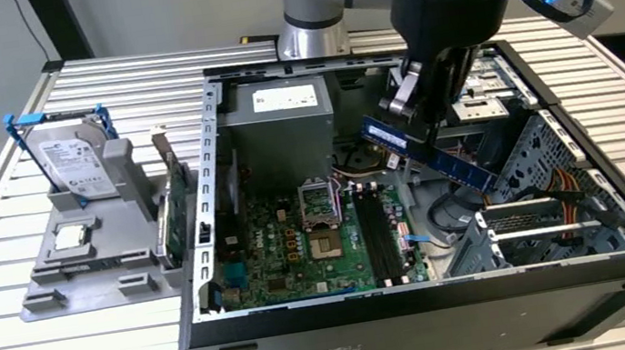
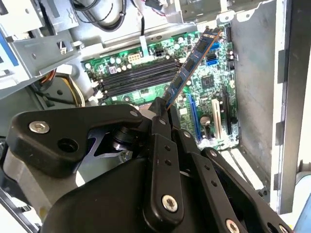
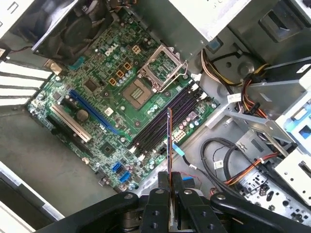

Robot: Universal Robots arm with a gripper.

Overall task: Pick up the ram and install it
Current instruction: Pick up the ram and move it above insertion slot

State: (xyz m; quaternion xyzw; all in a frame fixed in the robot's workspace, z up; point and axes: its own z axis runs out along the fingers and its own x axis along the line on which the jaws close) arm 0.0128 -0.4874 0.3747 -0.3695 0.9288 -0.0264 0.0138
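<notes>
1 ram (image 1: 446, 163): tilted, pinched at its end by the gripper (image 1: 407, 114).
Gripper: closed on the ram, above the motherboard (image 1: 297, 241), apart from its black slots (image 1: 381, 241).

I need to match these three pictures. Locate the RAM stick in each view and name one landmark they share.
Exterior view: RAM stick held tilted in the end effector, above the open case, towards the exterior view's right.
Second wrist view: it slants out from the end effector over the motherboard.
First wrist view: seen edge-on, a thin line across the motherboard.
Shared landmark: the black memory slots.
</notes>
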